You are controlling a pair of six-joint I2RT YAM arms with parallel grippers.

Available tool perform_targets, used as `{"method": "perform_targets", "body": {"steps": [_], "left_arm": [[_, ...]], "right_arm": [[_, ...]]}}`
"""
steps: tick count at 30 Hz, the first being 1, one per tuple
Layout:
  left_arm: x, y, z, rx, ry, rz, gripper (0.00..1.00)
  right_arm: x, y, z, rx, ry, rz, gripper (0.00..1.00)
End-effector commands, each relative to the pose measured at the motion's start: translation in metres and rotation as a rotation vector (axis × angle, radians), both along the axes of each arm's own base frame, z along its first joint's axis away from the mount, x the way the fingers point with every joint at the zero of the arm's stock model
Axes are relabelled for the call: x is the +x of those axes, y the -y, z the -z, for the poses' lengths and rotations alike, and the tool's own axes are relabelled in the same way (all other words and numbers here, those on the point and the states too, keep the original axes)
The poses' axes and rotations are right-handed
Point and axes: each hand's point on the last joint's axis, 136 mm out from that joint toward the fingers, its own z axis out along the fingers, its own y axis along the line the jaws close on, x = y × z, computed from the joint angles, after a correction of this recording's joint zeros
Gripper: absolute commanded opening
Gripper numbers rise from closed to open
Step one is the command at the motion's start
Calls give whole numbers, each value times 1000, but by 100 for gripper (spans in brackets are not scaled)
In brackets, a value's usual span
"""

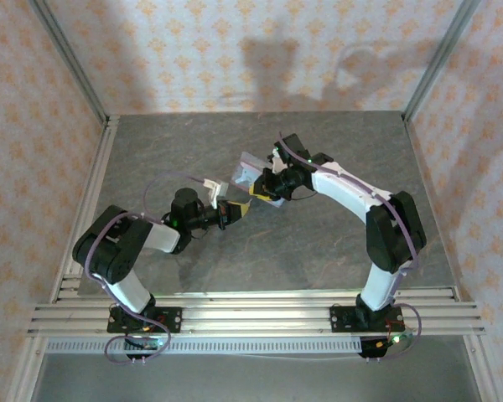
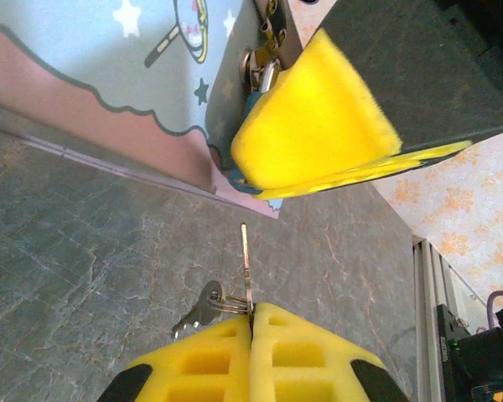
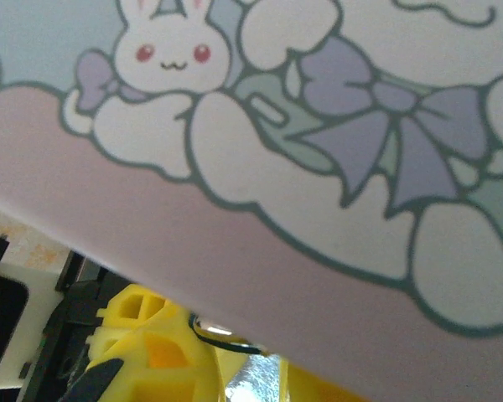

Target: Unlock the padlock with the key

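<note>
My left gripper [image 2: 253,314] is shut on the key [image 2: 246,268], a thin pale blade sticking straight out from between the yellow pads. A spare key [image 2: 197,311] dangles from its ring to the left. The blade's tip stops a short gap below the padlock [image 2: 253,99]. The padlock's bluish body is mostly hidden under a yellow finger [image 2: 314,126] of my right gripper [image 1: 267,188]. Its silvery shackle [image 2: 261,69] hooks the tin's hasp. In the right wrist view the shackle [image 3: 214,325] curves between the yellow fingers [image 3: 138,347], with my right gripper [image 3: 251,373] shut on the padlock.
The pale blue tin [image 2: 101,75] with a cartoon-printed lid [image 3: 318,126] is tilted up off the grey table [image 2: 84,276] at the centre [image 1: 253,173]. Patterned walls enclose the table, and an aluminium rail [image 1: 235,314] runs along the near edge.
</note>
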Motion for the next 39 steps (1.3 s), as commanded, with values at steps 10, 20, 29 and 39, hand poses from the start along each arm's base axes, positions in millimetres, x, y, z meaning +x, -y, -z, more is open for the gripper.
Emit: {"method": "perform_targets", "body": {"steps": [10,20,29,39], "left_arm": [[7,6,-21,-66,54,70,0],[11,4,-21,-74,54,64,0],[10,3,-23,-62,74,64,0],[5,1,-27,-57,98,65,0]], "right_arm": [[0,-4,-33,69,58,-52,0],[-2,-6,-34,84,48,-59,0],[-2,-6,-31,82,38,-58,0],[-1,-6,-29,78,31,-53,0]]}}
